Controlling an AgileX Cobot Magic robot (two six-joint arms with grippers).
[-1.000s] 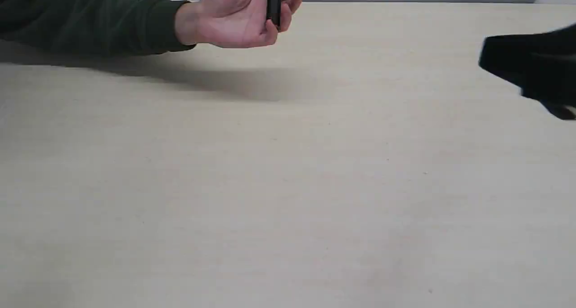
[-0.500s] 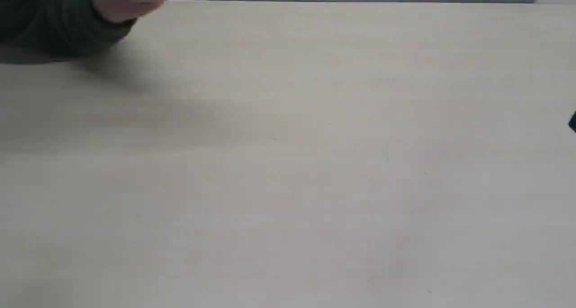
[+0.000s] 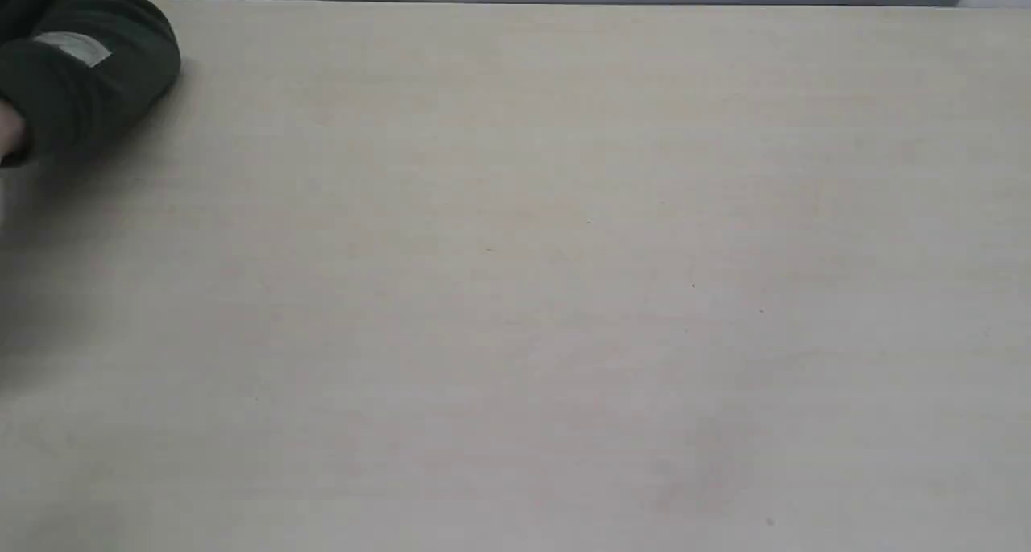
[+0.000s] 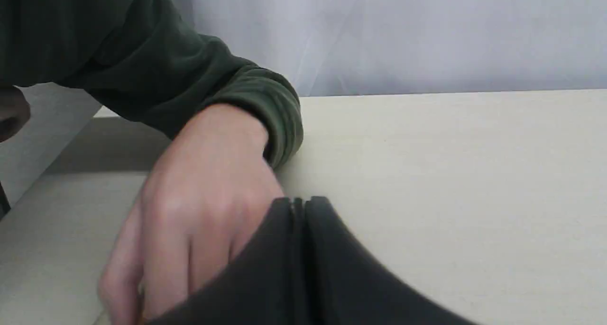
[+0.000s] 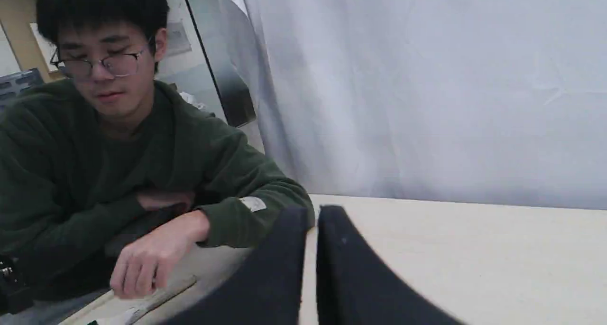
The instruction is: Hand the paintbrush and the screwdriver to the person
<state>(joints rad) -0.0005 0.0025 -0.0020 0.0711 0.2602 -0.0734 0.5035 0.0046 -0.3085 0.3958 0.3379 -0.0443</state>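
Green sleeve (image 3: 89, 93) at the far left corner of the table (image 3: 564, 294): is that the person? (student)

Yes. The person (image 5: 109, 140) leans on that corner. The hand (image 4: 199, 211) rests knuckles-up on the tabletop, fingers curled down. (tutor)

Which arm is nearer it? (student)

The left one. The left gripper (image 4: 298, 204) sits just beside the hand, jaws pressed together on nothing. The right gripper (image 5: 312, 213) sees the same hand from well apart, jaws only a slit apart and likewise empty. Neither gripper shows in the exterior view. (tutor)

Where are the paintbrush and the screwdriver? (student)

The robot holds neither, and neither lies on the open tabletop. A pale strip (image 5: 151, 294) runs out from under the curled fingers along the table's edge. It may be the paintbrush, but that cannot be told. The screwdriver is out of sight. (tutor)

What remains? (student)

By judgement, nothing to hand over. Any coming move leads away from the hand, and the left arm has the tighter clearance. (tutor)
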